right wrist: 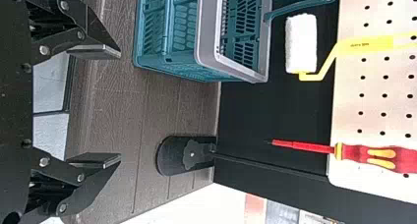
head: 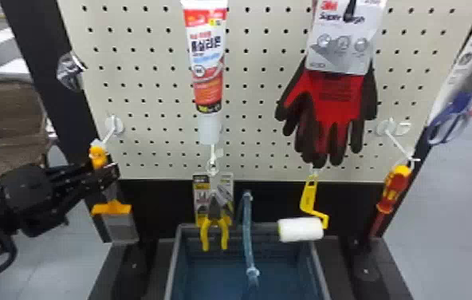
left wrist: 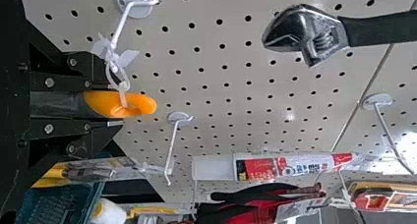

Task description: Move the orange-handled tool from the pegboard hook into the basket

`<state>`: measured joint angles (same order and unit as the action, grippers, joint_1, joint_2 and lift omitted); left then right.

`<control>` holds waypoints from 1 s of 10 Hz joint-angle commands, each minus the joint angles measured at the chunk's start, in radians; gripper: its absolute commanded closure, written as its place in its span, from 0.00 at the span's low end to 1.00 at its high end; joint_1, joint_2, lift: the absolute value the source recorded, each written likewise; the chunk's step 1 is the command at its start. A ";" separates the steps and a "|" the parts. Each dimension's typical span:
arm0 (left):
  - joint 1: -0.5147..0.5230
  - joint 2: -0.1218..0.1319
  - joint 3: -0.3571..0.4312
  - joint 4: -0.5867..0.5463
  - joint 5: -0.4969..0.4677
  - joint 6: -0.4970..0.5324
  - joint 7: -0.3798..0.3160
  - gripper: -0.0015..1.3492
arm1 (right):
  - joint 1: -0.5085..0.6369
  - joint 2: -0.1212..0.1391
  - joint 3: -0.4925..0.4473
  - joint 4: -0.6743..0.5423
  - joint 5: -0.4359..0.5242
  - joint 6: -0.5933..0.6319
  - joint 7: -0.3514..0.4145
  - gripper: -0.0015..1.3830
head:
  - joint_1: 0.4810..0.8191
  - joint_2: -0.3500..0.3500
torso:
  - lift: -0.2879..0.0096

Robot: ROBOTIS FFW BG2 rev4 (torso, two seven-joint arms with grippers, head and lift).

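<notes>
Your black left claw (left wrist: 106, 104) pinches the orange-handled, grey-bladed tool (left wrist: 142, 105); ease it outward off the white metal hook (left wrist: 124, 23) above

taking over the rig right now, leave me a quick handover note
Left pincer: closed on the orange-handled tool.
Right pincer: open, nothing between its fingers.
Tool: hanging by its clear tie from the pegboard hook.
Basket: below the pegboard.
Done: tool gripped.
To do: free the tie from the hook, carry the tool over, release into the basket.
</notes>
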<state>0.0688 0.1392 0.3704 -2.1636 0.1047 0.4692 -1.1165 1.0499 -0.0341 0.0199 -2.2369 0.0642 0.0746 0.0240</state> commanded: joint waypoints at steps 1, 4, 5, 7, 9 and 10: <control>0.015 -0.006 0.009 -0.066 0.007 0.020 0.006 0.90 | -0.001 -0.001 0.000 0.002 -0.001 0.001 -0.001 0.37 | 0.20 0.50 | 0.63; 0.035 -0.013 0.021 -0.120 0.023 0.035 0.020 0.90 | -0.001 -0.001 0.000 0.002 -0.003 0.001 0.000 0.37 | 0.20 0.50 | 0.63; 0.054 -0.020 0.024 -0.140 0.038 0.042 0.032 0.90 | -0.001 -0.001 0.000 0.002 -0.003 -0.001 0.000 0.37 | 0.20 0.50 | 0.63; 0.123 -0.050 0.036 -0.169 0.136 0.052 0.084 0.90 | -0.001 -0.003 0.000 0.002 -0.003 0.001 0.000 0.37 | 0.20 0.50 | 0.63; 0.194 -0.070 0.027 -0.169 0.267 0.034 0.172 0.90 | -0.001 -0.003 0.000 0.005 -0.004 -0.001 -0.001 0.37 | 0.20 0.50 | 0.63; 0.222 -0.075 0.018 -0.140 0.339 0.008 0.196 0.90 | -0.001 -0.001 0.000 0.005 -0.004 0.001 0.000 0.37 | 0.20 0.50 | 0.63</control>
<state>0.2746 0.0675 0.3928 -2.3174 0.4057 0.4904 -0.9187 1.0484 -0.0368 0.0199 -2.2331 0.0600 0.0750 0.0238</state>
